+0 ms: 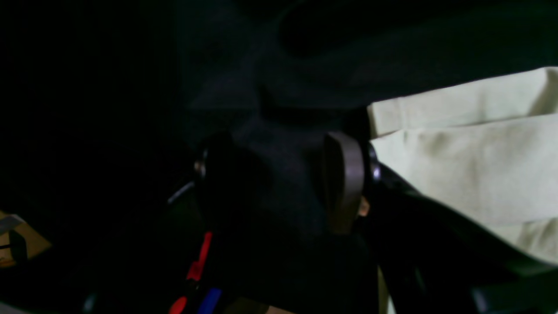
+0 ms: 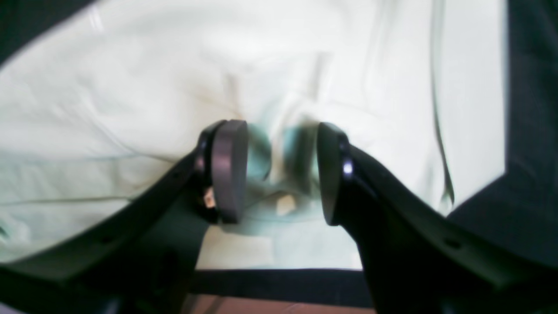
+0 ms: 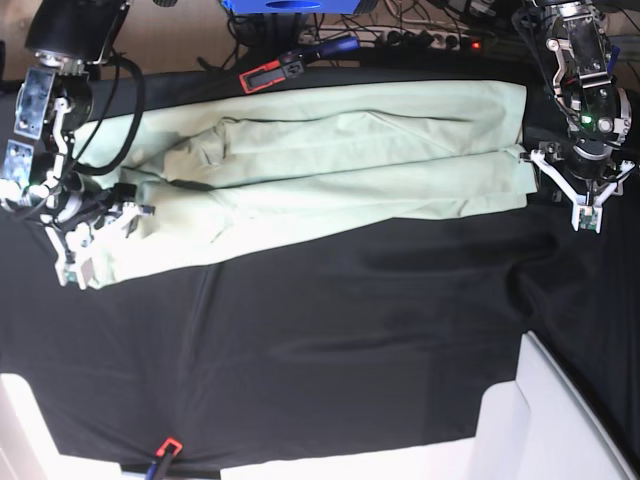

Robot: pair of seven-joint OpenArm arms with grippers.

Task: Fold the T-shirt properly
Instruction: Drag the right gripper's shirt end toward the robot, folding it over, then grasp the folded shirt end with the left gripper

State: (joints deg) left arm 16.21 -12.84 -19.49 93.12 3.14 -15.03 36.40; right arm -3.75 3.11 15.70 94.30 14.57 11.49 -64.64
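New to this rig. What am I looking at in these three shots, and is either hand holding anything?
It is a robot with two arms, meant to fold a T-shirt. The base view looks down on a table covered with a black cloth; the pale green shirt lies stretched across its far side.

The other two pictures come from cameras mounted on the wrists, looking out between each hand's two fingers. The right hand, at the left of the base view, is over the shirt with its fingers apart and shirt fabric between them, not clamped. The left hand, at the right of the base view, is open over the black cloth just beside the shirt's edge. Neither holds anything.
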